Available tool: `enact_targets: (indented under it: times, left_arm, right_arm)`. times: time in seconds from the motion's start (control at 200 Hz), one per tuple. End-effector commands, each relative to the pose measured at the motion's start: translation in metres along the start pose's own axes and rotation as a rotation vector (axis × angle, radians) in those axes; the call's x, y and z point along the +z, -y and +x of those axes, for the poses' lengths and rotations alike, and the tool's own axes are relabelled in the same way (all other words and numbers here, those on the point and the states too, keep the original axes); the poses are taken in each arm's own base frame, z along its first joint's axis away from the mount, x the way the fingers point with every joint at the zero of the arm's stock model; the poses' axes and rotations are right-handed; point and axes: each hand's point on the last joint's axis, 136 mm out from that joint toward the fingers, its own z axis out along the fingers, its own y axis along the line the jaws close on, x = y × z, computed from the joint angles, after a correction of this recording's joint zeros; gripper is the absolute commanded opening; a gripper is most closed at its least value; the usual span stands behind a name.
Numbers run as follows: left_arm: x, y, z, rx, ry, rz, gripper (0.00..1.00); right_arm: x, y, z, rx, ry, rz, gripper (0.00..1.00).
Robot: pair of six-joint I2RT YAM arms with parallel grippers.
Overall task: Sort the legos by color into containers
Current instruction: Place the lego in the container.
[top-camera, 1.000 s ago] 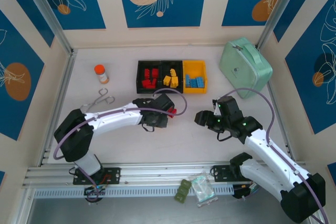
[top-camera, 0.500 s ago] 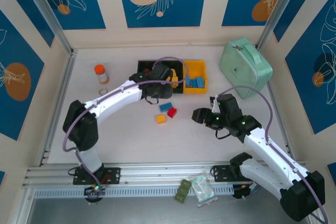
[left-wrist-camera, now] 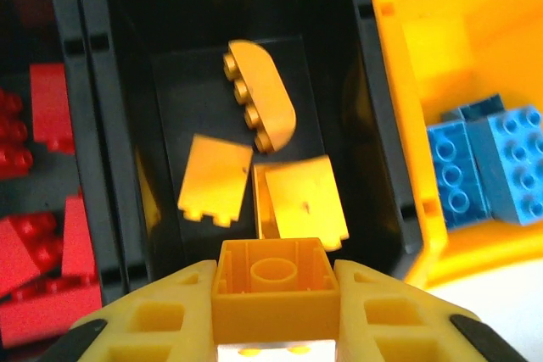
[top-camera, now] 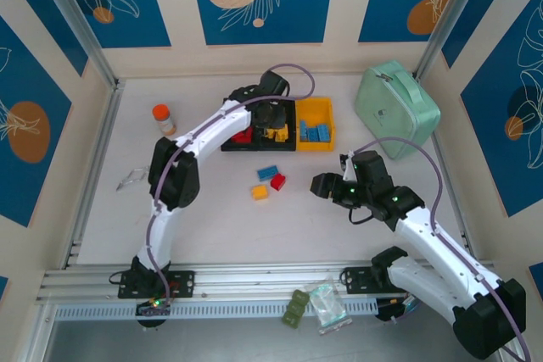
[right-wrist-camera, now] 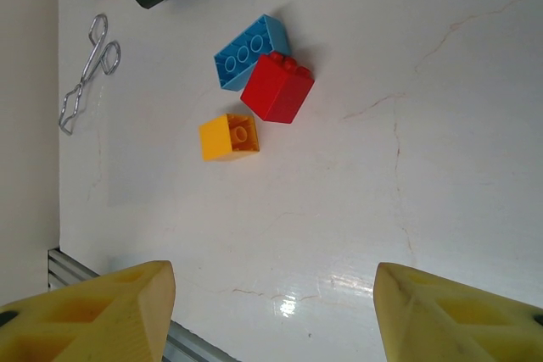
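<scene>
Bottle label unreadable; lego in left pincer

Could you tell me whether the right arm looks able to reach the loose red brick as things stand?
Probably yes: the right pincer is open and empty, with bare table between it and the red brick, though the blue brick touches it.

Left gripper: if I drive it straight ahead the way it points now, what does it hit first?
Likely the yellow bricks lying in the middle black bin: the held brick in the left gripper would touch the nearest first. Depth is unclear.
</scene>
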Motion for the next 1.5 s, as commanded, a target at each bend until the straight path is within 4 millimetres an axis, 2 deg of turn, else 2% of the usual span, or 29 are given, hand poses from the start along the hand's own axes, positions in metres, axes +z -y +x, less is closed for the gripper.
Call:
enact_targets:
  times: [0.0,0.23,0.385,0.475,0.615,0.84,0.95,1.075,1.256,1.396,1.496]
  left_arm:
    - [0.015,-0.016,-0.009,0.059,-0.004,-0.085,0.20]
    - [0.046,-0.021,-0.032,0.114,0.049,-0.156,0.22]
    - [0.057,-0.026,-0.042,0.109,0.072,-0.169,0.25]
    - [0.058,-0.029,-0.044,0.104,0.079,-0.172,0.31]
    - [0.050,-0.026,-0.047,0.106,0.083,-0.158,0.46]
    - [0.014,-0.009,-0.047,0.120,0.086,-0.095,0.50]
    - [-0.010,0.002,-0.035,0.125,0.075,-0.044,0.50]
    - [-0.036,0.011,-0.009,0.137,0.061,0.014,0.52]
    - [-0.065,0.004,0.038,0.111,0.011,0.075,0.55]
    - [-0.076,-0.005,0.078,0.065,-0.054,0.111,0.59]
    - [-0.075,-0.010,0.107,0.015,-0.111,0.126,0.59]
  right_arm:
    - [-0.005,0.003,0.003,0.016,0.002,0.009,0.64]
    - [-0.007,0.007,0.003,0.027,0.005,0.018,0.63]
    - [-0.007,0.008,0.004,0.032,0.002,0.023,0.63]
    - [-0.007,0.009,0.003,0.036,0.004,0.027,0.63]
    - [-0.007,0.007,0.002,0.036,0.003,0.022,0.63]
    - [-0.007,0.004,0.000,0.030,0.004,0.013,0.63]
    - [-0.009,0.002,0.000,0.019,0.006,0.010,0.63]
    - [-0.011,-0.001,0.001,-0.008,-0.001,0.000,0.64]
    - [-0.012,-0.003,0.004,-0.050,-0.009,-0.013,0.65]
    - [-0.013,-0.010,0.007,-0.084,-0.015,-0.050,0.68]
    - [-0.012,-0.014,0.010,-0.102,-0.022,-0.057,0.70]
